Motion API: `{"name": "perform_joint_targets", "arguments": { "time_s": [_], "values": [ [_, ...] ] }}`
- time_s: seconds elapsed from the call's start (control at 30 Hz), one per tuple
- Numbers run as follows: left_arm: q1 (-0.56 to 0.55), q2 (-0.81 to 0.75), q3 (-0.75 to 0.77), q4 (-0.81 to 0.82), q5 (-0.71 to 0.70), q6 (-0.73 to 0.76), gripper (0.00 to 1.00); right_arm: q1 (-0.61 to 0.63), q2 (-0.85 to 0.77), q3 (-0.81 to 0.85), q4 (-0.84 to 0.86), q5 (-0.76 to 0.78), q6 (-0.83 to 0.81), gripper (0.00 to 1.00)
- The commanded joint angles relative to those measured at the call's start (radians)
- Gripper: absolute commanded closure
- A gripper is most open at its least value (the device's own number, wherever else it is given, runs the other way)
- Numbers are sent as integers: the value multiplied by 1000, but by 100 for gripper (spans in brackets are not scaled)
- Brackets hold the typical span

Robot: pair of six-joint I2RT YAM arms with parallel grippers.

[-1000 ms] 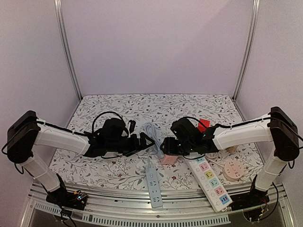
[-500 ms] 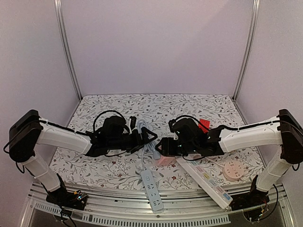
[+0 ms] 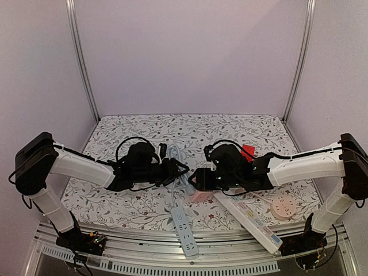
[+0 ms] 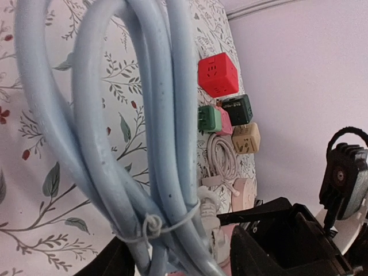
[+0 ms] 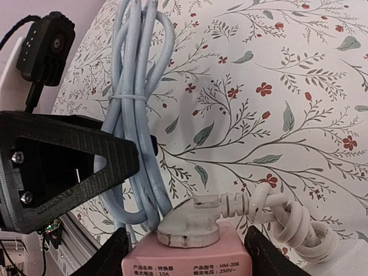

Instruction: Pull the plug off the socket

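**A:** Where is the plug?

**B:** The grey-white plug (image 5: pixel 187 223) sits pushed into the top face of the pink socket (image 5: pixel 185 267). Its coiled white cord (image 5: pixel 287 224) runs away from the socket on the right arm's side. The right gripper (image 5: pixel 188 253) is clamped on the socket, one finger against each flank.

**A:** And the other arm?

**B:** The left gripper (image 4: pixel 175 259) is drawn in around the tied pale-blue cable bundle (image 4: pixel 115 115), just beside the socket. It has no hold on the plug.

**A:** So what can go wrong?

**B:** I think that bundle belongs to a different lead. Hauling on it would then only drag the blue power strip (image 3: pixel 183 227), which lies nearer the arm bases than the socket, and would do nothing for the plug. The bundle also presses against the plug just above the socket, so fingers reaching for the plug could catch a loop. Pulling on the coiled cord instead of the plug body would strain the cord. A pull angled off the socket's face could twist the socket out of the right fingers.
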State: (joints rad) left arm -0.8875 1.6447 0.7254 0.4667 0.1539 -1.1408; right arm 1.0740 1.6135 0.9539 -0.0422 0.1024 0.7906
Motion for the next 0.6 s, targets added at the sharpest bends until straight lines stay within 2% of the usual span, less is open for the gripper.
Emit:
{"name": "perform_joint_targets", "arguments": {
  "time_s": [0.0,0.23,0.57],
  "values": [
    [-11,40,39,20,33,-6,51,17,-36,19,97,4,-26,75],
    [-11,56,45,46,45,-18,76,22,-19,16,85,32,-31,75],
    [-11,52,32,48,45,-22,100,33,-6,26,31,92,-26,75]
  ]
}}
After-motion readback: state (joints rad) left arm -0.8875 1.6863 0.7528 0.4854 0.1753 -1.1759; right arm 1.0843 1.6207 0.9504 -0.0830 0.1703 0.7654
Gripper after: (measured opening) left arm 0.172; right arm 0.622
